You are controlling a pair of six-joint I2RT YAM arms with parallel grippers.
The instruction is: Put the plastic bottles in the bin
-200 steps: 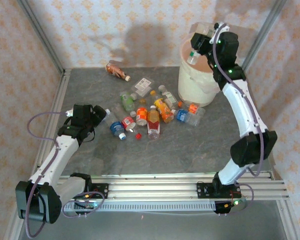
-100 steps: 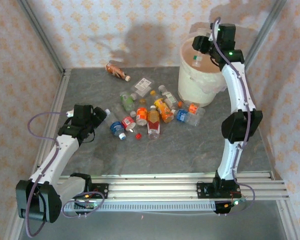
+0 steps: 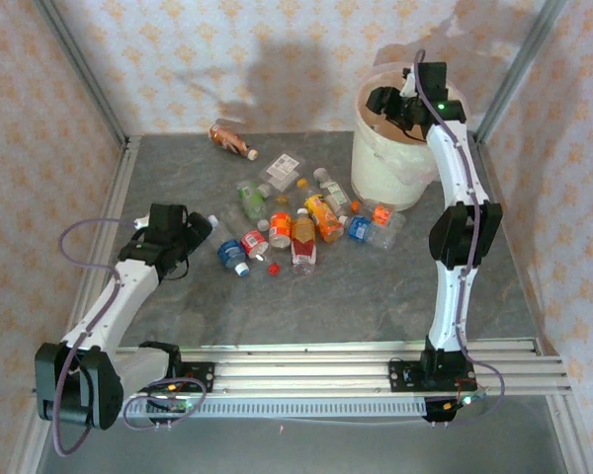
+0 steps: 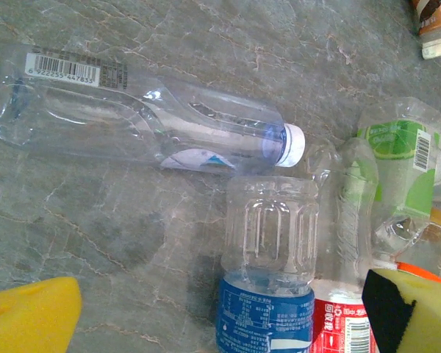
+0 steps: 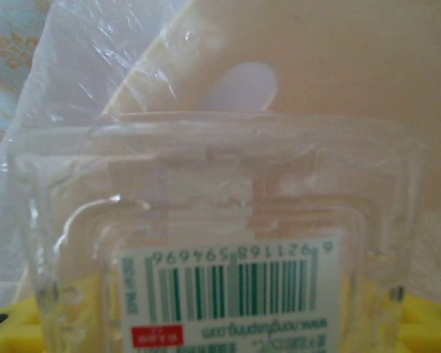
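Note:
Several plastic bottles (image 3: 303, 237) lie in a loose heap mid-table, left of the white bin (image 3: 390, 173). My right gripper (image 3: 383, 101) hangs over the bin's mouth. In the right wrist view a clear square bottle (image 5: 228, 243) with a barcode label sits between its yellow pads (image 5: 7, 331), which lie against both sides, with the bin's lined inner wall (image 5: 338, 59) behind. My left gripper (image 3: 193, 233) stands open low at the heap's left edge. Its pads flank a blue-labelled bottle (image 4: 268, 257), next to a red-labelled one (image 4: 345, 323) and a long clear one (image 4: 147, 125).
A brown bottle (image 3: 232, 141) lies apart near the back wall. A green-labelled bottle (image 4: 400, 158) lies beyond the red one. A loose red cap rests on the grey tabletop (image 3: 356, 296). Patterned walls and metal posts enclose the table.
The right arm has lowered the clear bottle over the bin's mouth. The left arm has hardly moved.

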